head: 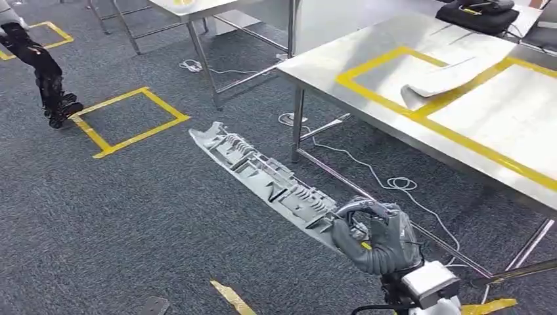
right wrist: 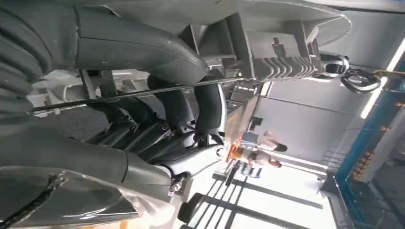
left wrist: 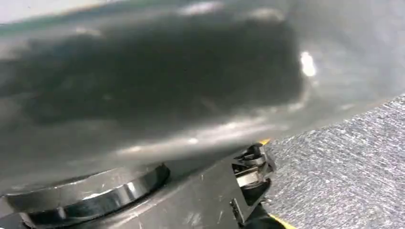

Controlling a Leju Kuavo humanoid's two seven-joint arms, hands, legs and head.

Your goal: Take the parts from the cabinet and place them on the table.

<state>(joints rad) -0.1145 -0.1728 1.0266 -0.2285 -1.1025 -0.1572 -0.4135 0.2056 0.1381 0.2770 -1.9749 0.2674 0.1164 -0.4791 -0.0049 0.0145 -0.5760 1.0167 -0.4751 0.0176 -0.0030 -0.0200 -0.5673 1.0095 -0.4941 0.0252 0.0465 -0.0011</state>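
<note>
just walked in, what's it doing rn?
The right hand grips one end of a long grey ribbed plastic part, carrying it out over the carpet. The steel table with yellow tape outlines is just to the robot's right, and a similar grey part already lies there. This one isn't placed yet.

Workshop floor of grey carpet with steel furniture

Dark grey carpet (head: 131,216) covers the floor, marked with a square of yellow tape (head: 129,120) and a loose strip of yellow tape (head: 231,296) nearer the camera. A stainless steel counter (head: 341,56) stands at the right, its top outlined in yellow tape. A second steel table (head: 203,8) stands behind it on slanted legs. White cables (head: 387,180) trail and coil on the carpet beneath the counter. A black bag (head: 479,14) lies at the counter's far end.
</note>
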